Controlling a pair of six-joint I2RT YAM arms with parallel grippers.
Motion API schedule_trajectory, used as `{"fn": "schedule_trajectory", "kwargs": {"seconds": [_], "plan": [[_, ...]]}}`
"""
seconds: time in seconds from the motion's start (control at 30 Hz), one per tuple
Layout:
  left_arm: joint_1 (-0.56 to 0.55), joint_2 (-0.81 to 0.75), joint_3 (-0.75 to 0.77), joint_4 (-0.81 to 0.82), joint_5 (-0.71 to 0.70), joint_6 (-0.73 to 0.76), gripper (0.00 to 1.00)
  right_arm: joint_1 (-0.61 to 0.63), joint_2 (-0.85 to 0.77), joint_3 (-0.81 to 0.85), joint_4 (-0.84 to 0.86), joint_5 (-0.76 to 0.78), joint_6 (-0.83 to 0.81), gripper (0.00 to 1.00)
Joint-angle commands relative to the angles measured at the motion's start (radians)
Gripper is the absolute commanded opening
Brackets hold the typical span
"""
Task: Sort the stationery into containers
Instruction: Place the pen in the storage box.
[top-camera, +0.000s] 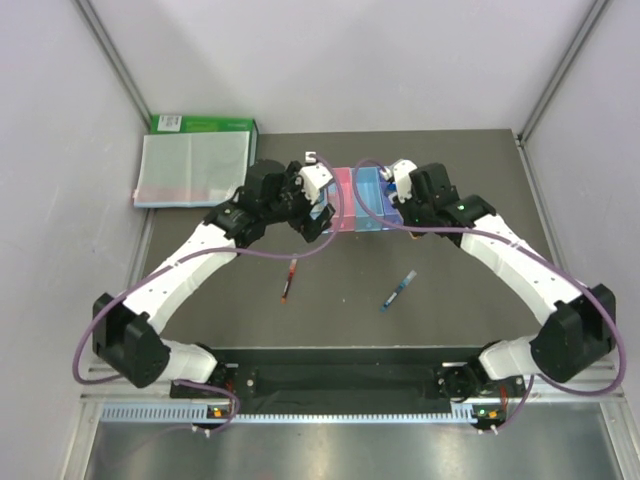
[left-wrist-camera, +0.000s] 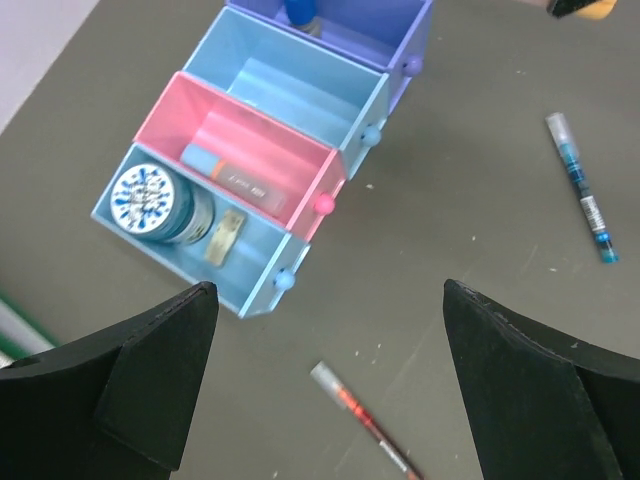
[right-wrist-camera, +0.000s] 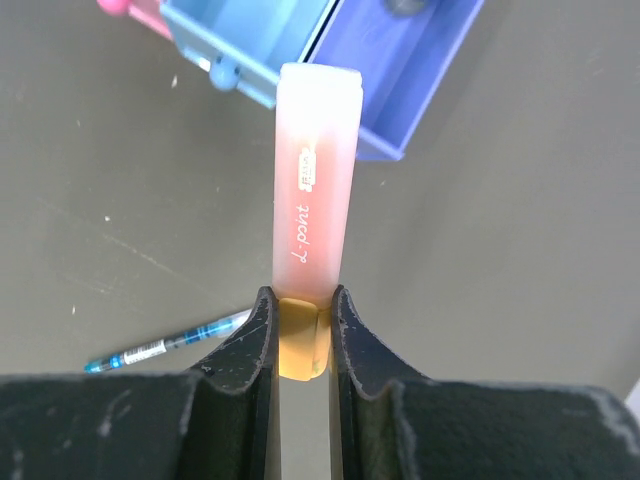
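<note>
**Top view:** Both your arms reach to the joined row of four bins (top-camera: 356, 200) at the far middle of the dark, matte table (top-camera: 340, 320). A dark red pen (top-camera: 289, 280) and a blue pen (top-camera: 398, 290) lie well apart on the table, nearer to you. A clear folder (top-camera: 190, 170) and a green box (top-camera: 205, 124) sit at the far left.

**Left wrist view:** Your left gripper (left-wrist-camera: 328, 300) hangs over the table near the bins, its jaws spread wide with nothing between them. The bins are thin, translucent plastic with small round knobs.
- The nearest light-blue bin holds a round jar (left-wrist-camera: 155, 203) and a beige eraser (left-wrist-camera: 222, 238).
- The pink bin holds a marker (left-wrist-camera: 235, 177) with a light-blue end.
- The next light-blue bin shows nothing inside.
- A blue-capped bottle (left-wrist-camera: 300, 10) peeks from the purple bin.

**Right wrist view:** Your right gripper (right-wrist-camera: 300, 305) is clamped on the orange highlighter (right-wrist-camera: 315, 180), a smooth, square-edged, translucent stick. It is pinched only at its yellowish tail, so most of it juts out toward the purple bin.

**Risk:** The hold on that slick plastic is short. The highlighter could pivot or slip free if its tip catches a bin wall. The light bins could also be pushed out of place by a knock.
</note>
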Motion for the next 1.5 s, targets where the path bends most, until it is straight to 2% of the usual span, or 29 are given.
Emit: {"fn": "schedule_trajectory", "kwargs": {"seconds": [0.0,0.33,0.4,0.57,0.67,0.77,1.03,1.23,1.3,1.33,1.4,1.43,1.47], "plan": [[0.008,0.076,0.083,0.109,0.084,-0.039,0.99,-0.008,-0.084,0.056,0.026,0.029,-0.017,0.0],[0.008,0.225,0.215,0.209,0.226,-0.317,0.99,-0.007,-0.202,0.02,0.013,0.06,0.006,0.0],[0.009,0.24,0.227,0.241,0.271,-0.411,0.98,-0.007,-0.219,0.018,0.019,0.068,0.009,0.0],[0.006,0.326,0.29,0.358,0.413,-0.637,0.96,-0.007,-0.214,0.047,0.027,0.083,0.011,0.0],[0.005,0.392,0.315,0.494,0.473,-0.775,0.93,-0.007,-0.21,0.072,0.032,0.087,0.01,0.0],[-0.012,0.443,0.348,0.572,0.509,-0.837,0.91,-0.005,-0.21,0.09,0.033,0.092,0.006,0.0],[-0.037,0.555,0.41,0.66,0.535,-0.883,0.89,-0.005,-0.225,0.107,0.065,0.124,-0.013,0.0],[-0.043,0.572,0.441,0.665,0.536,-0.873,0.87,-0.005,-0.234,0.096,0.059,0.127,-0.021,0.0],[-0.043,0.572,0.461,0.619,0.558,-0.799,0.87,-0.007,-0.239,0.09,0.058,0.127,-0.023,0.0],[-0.046,0.57,0.471,0.538,0.562,-0.755,0.87,-0.007,-0.243,0.089,0.059,0.127,-0.023,0.0],[-0.049,0.569,0.513,0.449,0.562,-0.576,0.89,-0.007,-0.248,0.081,0.059,0.127,-0.021,0.0],[-0.05,0.569,0.525,0.395,0.567,-0.431,0.89,-0.007,-0.248,0.078,0.059,0.127,-0.024,0.0],[-0.052,0.567,0.552,0.287,0.556,-0.356,0.91,-0.007,-0.248,0.078,0.059,0.126,-0.023,0.0]]}}
